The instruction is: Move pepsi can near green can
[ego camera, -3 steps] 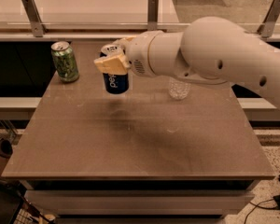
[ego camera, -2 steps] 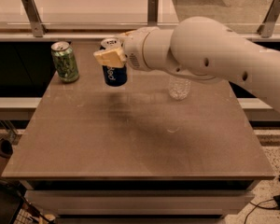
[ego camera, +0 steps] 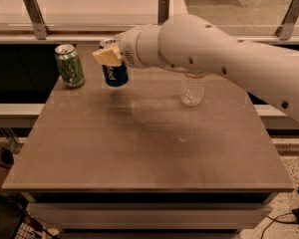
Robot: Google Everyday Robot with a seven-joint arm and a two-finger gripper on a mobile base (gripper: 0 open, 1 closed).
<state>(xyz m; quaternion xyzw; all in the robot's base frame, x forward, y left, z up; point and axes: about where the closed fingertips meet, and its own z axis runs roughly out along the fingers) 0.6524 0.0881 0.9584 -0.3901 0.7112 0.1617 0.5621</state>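
The pepsi can point(ego camera: 115, 74), dark blue with white lettering, is held in my gripper point(ego camera: 109, 54) just above the table's far left part. The gripper is shut on the can's upper half, with one tan finger pad point(ego camera: 107, 57) across its front. The green can point(ego camera: 69, 66) stands upright on the table at the far left, a short gap to the left of the pepsi can. My white arm point(ego camera: 214, 59) reaches in from the right and hides the bottle's top.
A clear plastic water bottle point(ego camera: 192, 88) stands on the brown table point(ego camera: 144, 148) right of centre, partly behind my arm. A white counter with metal posts point(ego camera: 36, 15) runs behind the table. Cables lie on the floor at lower right.
My gripper has carried the pepsi can to the left and farther back, closer to the green can. The green can and the bottle have not moved.
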